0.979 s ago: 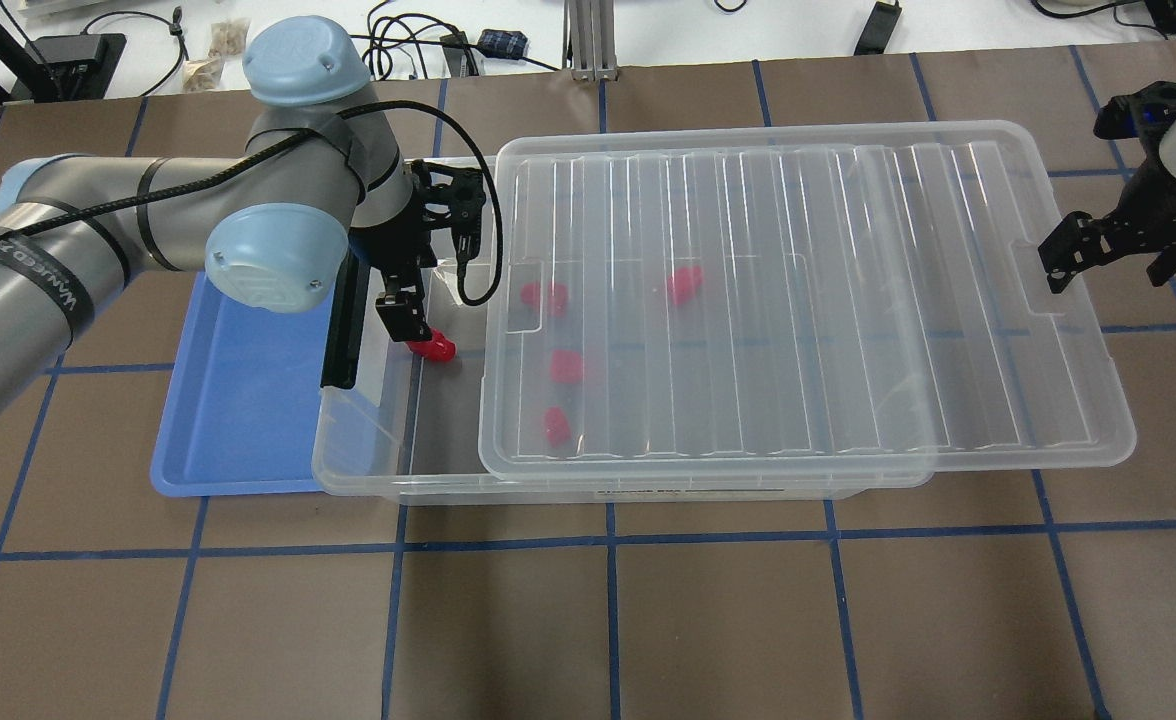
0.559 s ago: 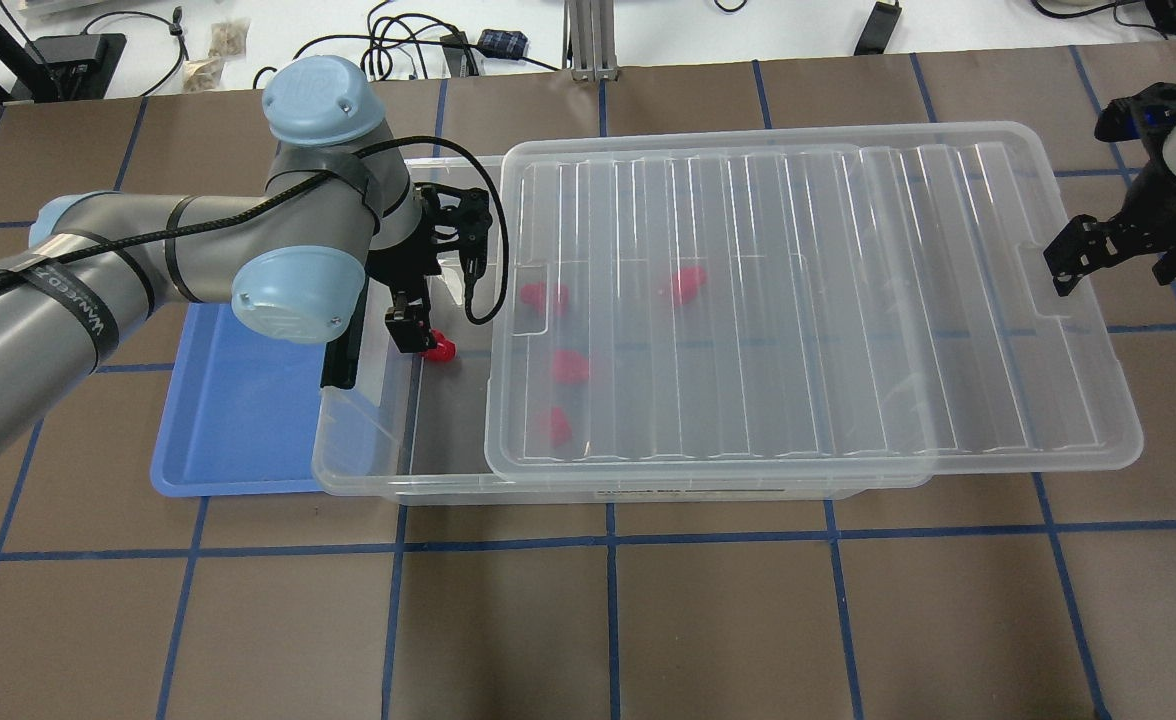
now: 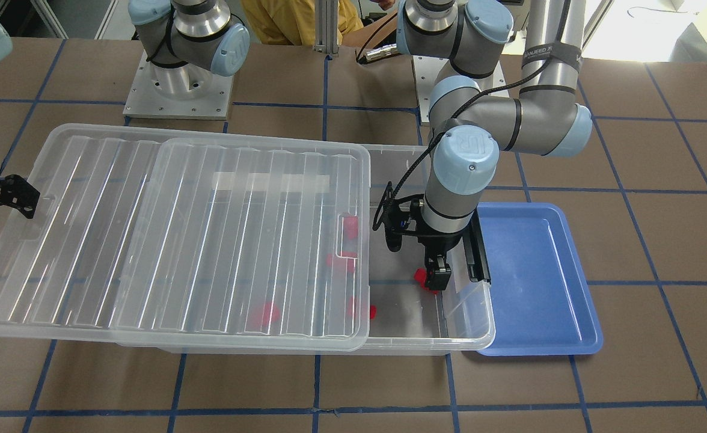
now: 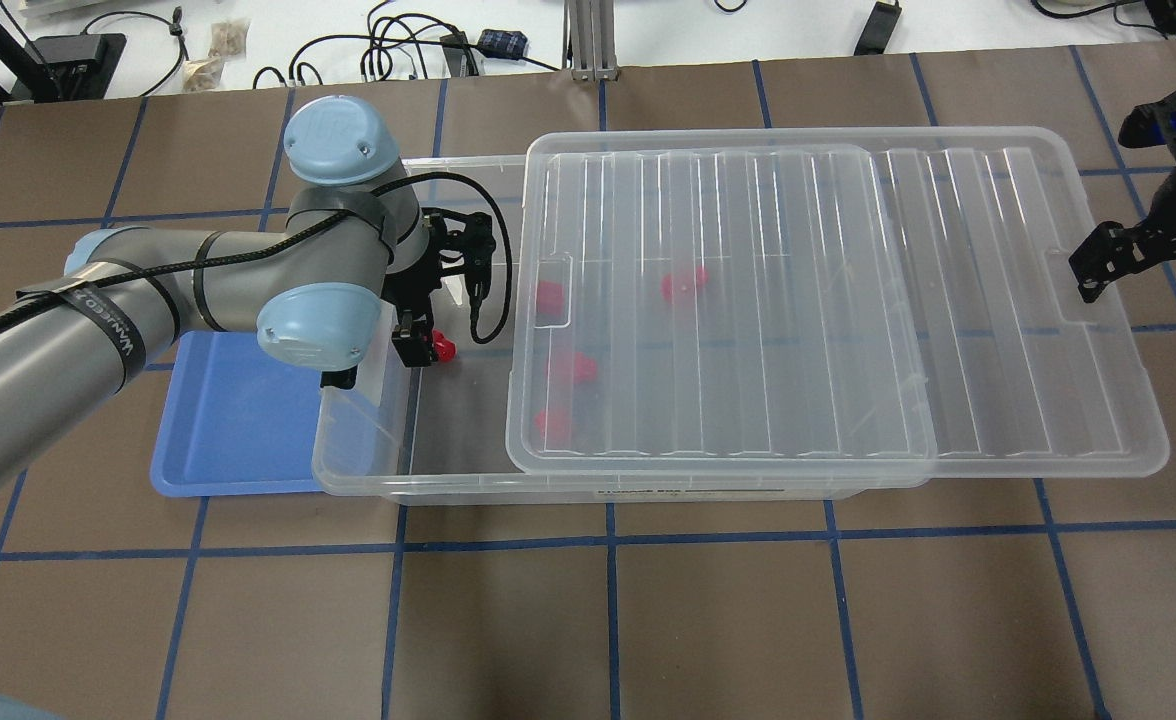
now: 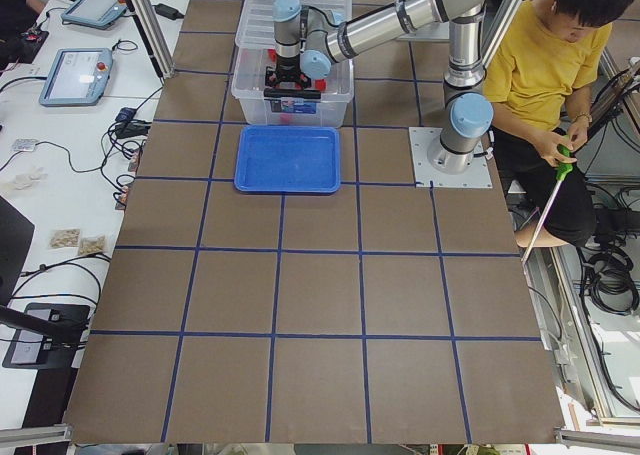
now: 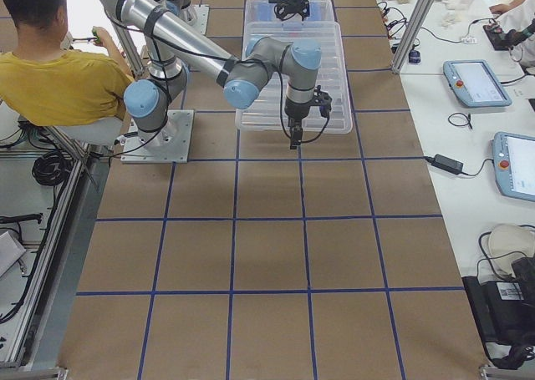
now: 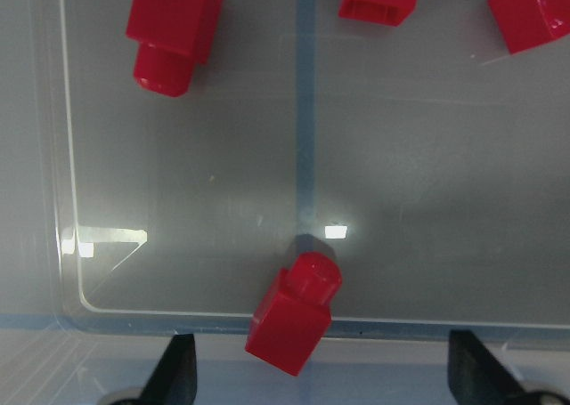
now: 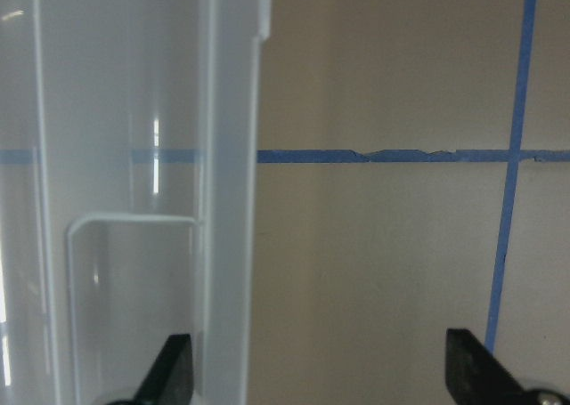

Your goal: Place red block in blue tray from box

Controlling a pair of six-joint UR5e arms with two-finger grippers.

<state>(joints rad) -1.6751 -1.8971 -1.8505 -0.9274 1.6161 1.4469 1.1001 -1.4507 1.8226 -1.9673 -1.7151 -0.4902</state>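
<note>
A red block (image 7: 294, 316) lies on the floor of the clear box (image 4: 368, 470), at its open end by the wall nearest the blue tray (image 4: 228, 420). My left gripper (image 7: 321, 383) is open, down inside the box, with its fingers still above this block (image 4: 441, 349). Four more red blocks (image 4: 573, 368) lie under the ribbed lid (image 4: 998, 300), which is slid partway off to the right. My right gripper (image 4: 1143, 265) is open at the lid's right edge, one finger in the lid's notch (image 8: 134, 271). The blue tray is empty.
The tray sits against the box's left short side, by the black latch (image 3: 478, 255). The lid overhangs the box on my right. A person in yellow (image 5: 545, 65) sits beside the robot base. Cables and devices lie past the table's far edge.
The lid has slid further right along with my right gripper, uncovering more of the box. My left gripper has dropped lower, still above the red block.
</note>
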